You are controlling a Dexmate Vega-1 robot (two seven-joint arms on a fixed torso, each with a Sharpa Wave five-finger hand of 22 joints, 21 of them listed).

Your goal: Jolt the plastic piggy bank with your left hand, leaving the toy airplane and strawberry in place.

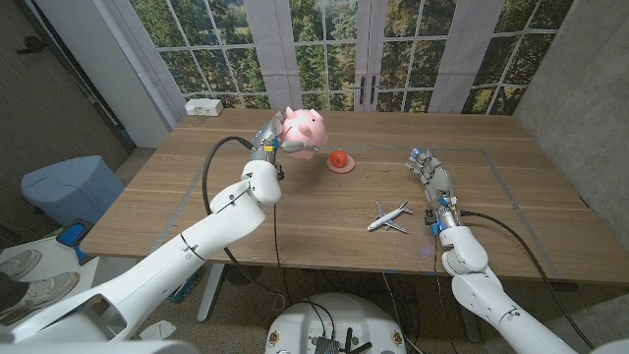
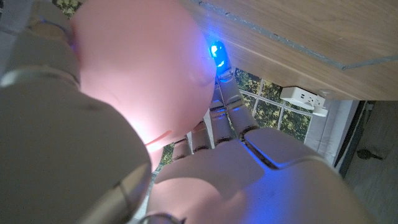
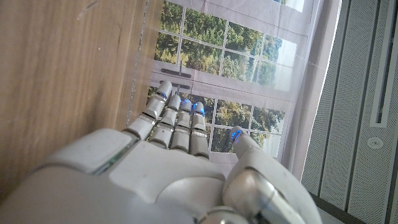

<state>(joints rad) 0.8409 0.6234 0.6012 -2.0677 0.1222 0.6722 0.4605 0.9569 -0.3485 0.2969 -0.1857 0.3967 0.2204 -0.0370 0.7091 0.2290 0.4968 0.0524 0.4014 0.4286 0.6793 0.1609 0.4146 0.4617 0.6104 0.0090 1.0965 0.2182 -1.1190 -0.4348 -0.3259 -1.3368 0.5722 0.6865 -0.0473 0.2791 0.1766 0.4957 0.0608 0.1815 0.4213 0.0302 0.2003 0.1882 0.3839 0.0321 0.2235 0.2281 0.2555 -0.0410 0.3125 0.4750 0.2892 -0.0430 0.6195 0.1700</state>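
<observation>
While gripped, piggy bank (image 1: 303, 129) sits in left hand (image 1: 269, 139)

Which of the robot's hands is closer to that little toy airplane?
The right hand. It stands just beside the toy airplane, while the left hand is far across the table, holding the pink piggy bank.

Pink piggy bank (image 1: 301, 129); red strawberry (image 1: 338, 157) on a tan disc; white toy airplane (image 1: 390, 216) with dark markings; brown wood-grain table (image 1: 324, 228) crossed by pale taped lines; each robot hand, left (image 1: 267, 138) and right (image 1: 430, 170), grey-white with blue-lit fingertips (image 3: 237, 135); blue bin (image 1: 67, 189); green trees behind white window frames
</observation>
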